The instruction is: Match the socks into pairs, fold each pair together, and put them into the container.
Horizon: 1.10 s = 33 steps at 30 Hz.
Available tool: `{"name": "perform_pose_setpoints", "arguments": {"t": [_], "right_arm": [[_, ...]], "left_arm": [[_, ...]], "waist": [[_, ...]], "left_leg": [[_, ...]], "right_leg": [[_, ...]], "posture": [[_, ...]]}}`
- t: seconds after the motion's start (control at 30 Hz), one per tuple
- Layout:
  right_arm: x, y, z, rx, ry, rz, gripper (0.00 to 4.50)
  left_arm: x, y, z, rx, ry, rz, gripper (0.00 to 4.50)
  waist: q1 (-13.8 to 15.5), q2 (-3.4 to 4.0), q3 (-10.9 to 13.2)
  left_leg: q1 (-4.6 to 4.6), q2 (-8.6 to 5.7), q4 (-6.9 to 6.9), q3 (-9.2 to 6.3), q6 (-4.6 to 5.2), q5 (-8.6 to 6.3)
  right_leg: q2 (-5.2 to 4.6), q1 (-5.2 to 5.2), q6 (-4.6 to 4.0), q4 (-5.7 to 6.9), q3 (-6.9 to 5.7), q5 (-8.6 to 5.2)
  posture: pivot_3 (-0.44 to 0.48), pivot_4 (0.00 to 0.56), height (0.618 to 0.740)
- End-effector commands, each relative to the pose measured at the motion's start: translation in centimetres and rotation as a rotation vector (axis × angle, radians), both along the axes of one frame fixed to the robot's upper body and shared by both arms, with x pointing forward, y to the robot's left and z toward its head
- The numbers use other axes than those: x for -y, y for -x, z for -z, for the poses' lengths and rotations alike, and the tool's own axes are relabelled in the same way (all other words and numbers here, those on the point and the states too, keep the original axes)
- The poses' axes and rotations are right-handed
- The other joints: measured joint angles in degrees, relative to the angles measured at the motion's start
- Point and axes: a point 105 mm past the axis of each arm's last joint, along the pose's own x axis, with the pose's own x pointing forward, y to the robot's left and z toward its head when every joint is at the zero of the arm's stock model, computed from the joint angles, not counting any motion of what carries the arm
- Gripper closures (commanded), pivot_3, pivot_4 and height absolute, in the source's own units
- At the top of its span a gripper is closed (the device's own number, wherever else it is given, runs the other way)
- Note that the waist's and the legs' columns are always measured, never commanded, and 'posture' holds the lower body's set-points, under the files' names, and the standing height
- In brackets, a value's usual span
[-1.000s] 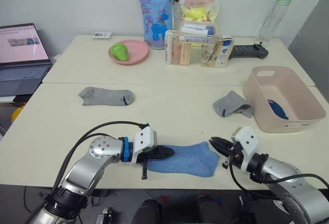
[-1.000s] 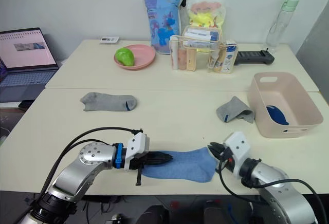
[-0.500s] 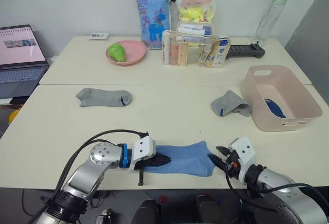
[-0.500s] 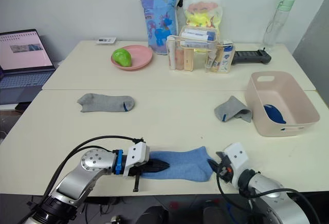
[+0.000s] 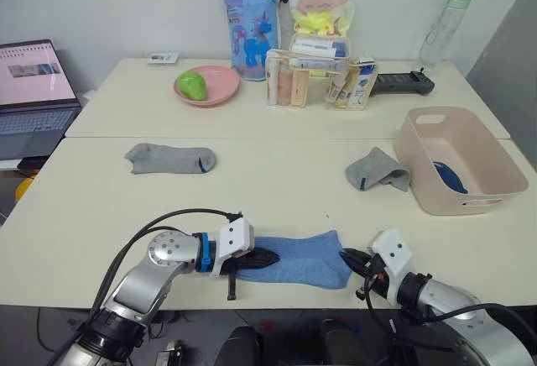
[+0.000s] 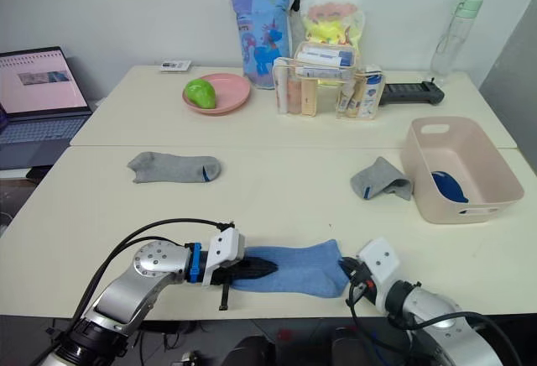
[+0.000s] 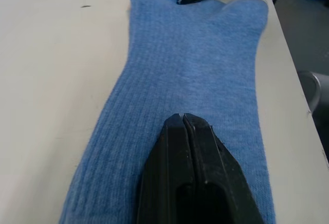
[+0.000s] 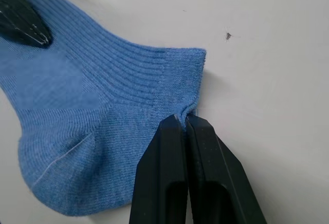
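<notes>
Fold step in hand: light blue sock [image 5: 298,258] lies flat at the bench [image 5: 101,190] near edge, pinched by right tool [image 5: 348,258], left tool resting on top, both shut. One end should next be lifted over the other, then carried to the tub [image 5: 470,202].

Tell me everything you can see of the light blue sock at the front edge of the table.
The light blue sock is a short ankle sock of ribbed knit fabric, lying flat and stretched lengthwise along the near edge of the cream table. Its cuff end points toward the robot's right, the toe end toward its left. The left hand is shut and rests on the toe end; the right hand is shut on the cuff edge. From the wrist views it could be two layers, but I cannot tell.
</notes>
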Motion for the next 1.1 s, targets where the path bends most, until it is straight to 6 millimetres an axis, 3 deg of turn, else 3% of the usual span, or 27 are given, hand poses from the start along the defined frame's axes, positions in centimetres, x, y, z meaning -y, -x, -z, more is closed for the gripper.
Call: {"name": "perform_pose_setpoints", "arguments": {"t": [0.03, 0.13, 0.23, 0.5, 0.63, 0.8, 0.9, 1.1], "right_arm": [[2.0, -1.1, -1.8, 0.037, -0.034, 0.071, 4.48], [3.2, -1.5, -2.7, 0.042, -0.043, 0.097, 4.48], [3.7, -1.3, -3.7, 0.028, -0.076, 0.088, 4.48], [-0.4, 0.6, -5.5, -0.053, -0.226, -0.069, 4.48], [-3.3, 1.3, -6.3, -0.123, -0.332, -0.151, 4.48], [-4.8, 0.7, -6.6, -0.194, -0.406, -0.17, 4.48], [-5.8, 0.2, -6.4, -0.263, -0.455, -0.178, 4.48], [-7.8, -0.7, -5.6, -0.342, -0.466, -0.178, 4.48]], "left_arm": [[1.2, -0.8, -2.4, 0.052, 0.064, 0.004, 4.5], [2.2, -1.0, -2.8, 0.059, 0.072, 0.026, 4.5], [3.4, -1.2, -1.9, 0.059, 0.046, 0.046, 4.5], [4.4, -1.9, 0.4, 0.04, -0.009, 0.013, 4.5], [4.0, -2.0, 0.0, 0.046, 0.013, 0.005, 4.5], [2.9, -0.9, -1.7, 0.079, 0.012, 0.092, 4.5], [1.9, -1.4, -1.1, 0.097, -0.036, 0.069, 4.5], [2.1, -1.8, 0.0, 0.113, -0.058, 0.064, 4.5]], "waist": [[0.02, -0.01, 0.01], [0.03, -0.01, 0.01], [0.04, 0.0, 0.01], [-0.1, 0.0, 0.01], [-0.07, 0.0, 0.0], [-0.13, 0.0, 0.02], [-0.1, 0.01, 0.02], [-0.12, 0.02, 0.02]], "left_leg": [[-0.01, 0.0, 0.01, 0.0, 0.0, 0.0], [-0.01, 0.0, 0.01, 0.01, 0.0, 0.0], [-0.01, 0.0, 0.0, 0.02, 0.0, 0.0], [-0.02, 0.04, 0.01, 0.0, 0.0, 0.0], [-0.02, 0.03, 0.0, -0.04, 0.0, 0.0], [-0.06, 0.03, 0.0, -0.06, 0.0, 0.0], [-0.05, 0.02, 0.0, -0.08, -0.01, 0.01], [-0.13, 0.01, 0.01, -0.08, 0.0, 0.0]], "right_leg": [[0.0, 0.0, 0.0, 0.0, 0.0, 0.0], [0.0, -0.01, 0.0, 0.0, -0.02, 0.0], [0.01, -0.01, 0.0, 0.0, -0.01, 0.0], [0.04, -0.02, 0.0, 0.04, 0.02, 0.0], [0.02, -0.01, 0.0, 0.02, 0.05, 0.0], [0.01, -0.06, 0.0, 0.02, 0.05, 0.0], [0.0, -0.06, 0.0, 0.02, 0.03, 0.0], [-0.01, -0.09, 0.0, -0.04, 0.0, 0.0]], "posture": [[0.0, 0.15, 0.703], [0.0, 0.15, 0.703], [0.0, 0.15, 0.703], [0.0, 0.15, 0.703], [0.0, 0.15, 0.703], [0.0, 0.15, 0.703], [0.0, 0.15, 0.703], [0.0, 0.15, 0.703]]}}
